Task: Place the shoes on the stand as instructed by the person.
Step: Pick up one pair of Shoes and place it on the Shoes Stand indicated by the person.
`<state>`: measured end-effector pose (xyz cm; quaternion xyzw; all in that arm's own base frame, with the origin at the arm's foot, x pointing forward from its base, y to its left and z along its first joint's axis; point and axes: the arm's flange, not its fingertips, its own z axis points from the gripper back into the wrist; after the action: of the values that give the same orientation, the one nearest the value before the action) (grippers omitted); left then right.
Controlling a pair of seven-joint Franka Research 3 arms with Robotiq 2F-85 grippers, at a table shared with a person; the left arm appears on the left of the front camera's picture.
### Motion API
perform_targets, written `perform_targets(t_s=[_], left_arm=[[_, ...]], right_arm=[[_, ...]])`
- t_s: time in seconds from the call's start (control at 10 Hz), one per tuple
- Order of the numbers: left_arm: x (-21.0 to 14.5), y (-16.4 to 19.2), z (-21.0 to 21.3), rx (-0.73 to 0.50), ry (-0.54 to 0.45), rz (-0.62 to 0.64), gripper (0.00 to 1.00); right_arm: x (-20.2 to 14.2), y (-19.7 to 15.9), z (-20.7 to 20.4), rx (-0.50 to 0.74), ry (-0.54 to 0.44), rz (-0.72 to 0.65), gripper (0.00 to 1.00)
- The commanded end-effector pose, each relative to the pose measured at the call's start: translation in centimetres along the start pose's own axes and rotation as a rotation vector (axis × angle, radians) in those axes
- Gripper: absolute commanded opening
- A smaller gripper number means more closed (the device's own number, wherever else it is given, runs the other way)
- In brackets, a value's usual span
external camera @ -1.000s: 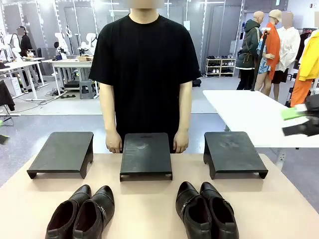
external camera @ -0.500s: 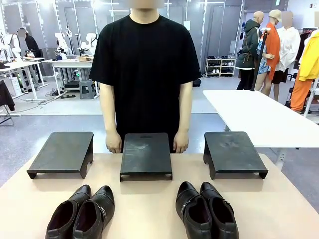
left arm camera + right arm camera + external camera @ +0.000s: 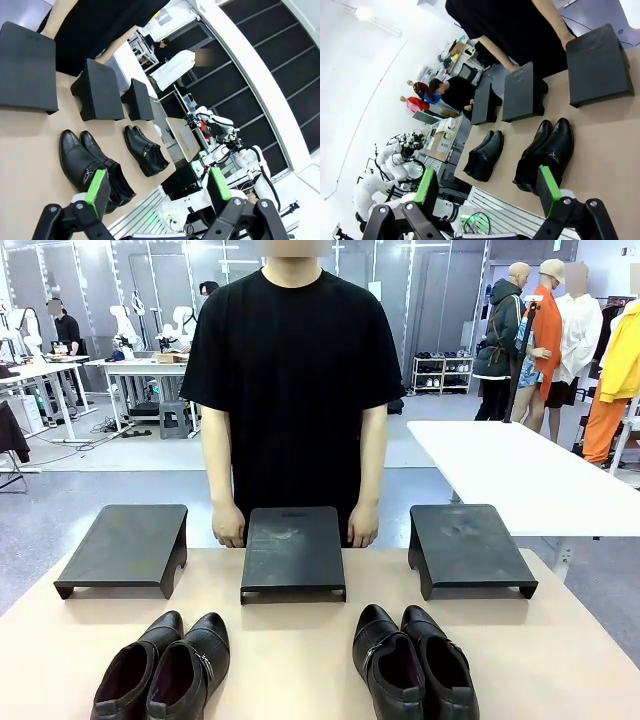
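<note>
Nothing is placed yet: both pairs of glossy black leather shoes [image 3: 165,670] lie on the tan table [image 3: 295,645], three flat black stands [image 3: 293,550] sit bare, left gripper [image 3: 159,184] and right gripper [image 3: 487,191] spread wide, empty

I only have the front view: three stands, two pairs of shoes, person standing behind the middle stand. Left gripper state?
Observer: Left gripper is open, with nothing between its green pads.
Operator: And the right?
Observer: Right gripper is open too, and empty.
Operator: Is either one down at the shoes?
Observer: No. In the right wrist view the nearer pair of shoes lies on the table well beyond the fingers, untouched.
</note>
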<state>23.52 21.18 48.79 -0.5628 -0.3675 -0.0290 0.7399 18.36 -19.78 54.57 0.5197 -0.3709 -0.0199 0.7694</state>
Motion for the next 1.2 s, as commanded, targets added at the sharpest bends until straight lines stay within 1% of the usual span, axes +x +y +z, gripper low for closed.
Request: perform_targets(t_s=[0.0, 1.1], left_arm=[[-0.07, 0.06, 0.62, 0.0, -0.002, -0.002, 1.0], [-0.07, 0.06, 0.62, 0.0, -0.002, -0.002, 1.0]], right_arm=[[0.08, 0.16, 0.17, -0.009, -0.011, -0.013, 1.0], [0.08, 0.16, 0.17, -0.009, -0.011, -0.013, 1.0]])
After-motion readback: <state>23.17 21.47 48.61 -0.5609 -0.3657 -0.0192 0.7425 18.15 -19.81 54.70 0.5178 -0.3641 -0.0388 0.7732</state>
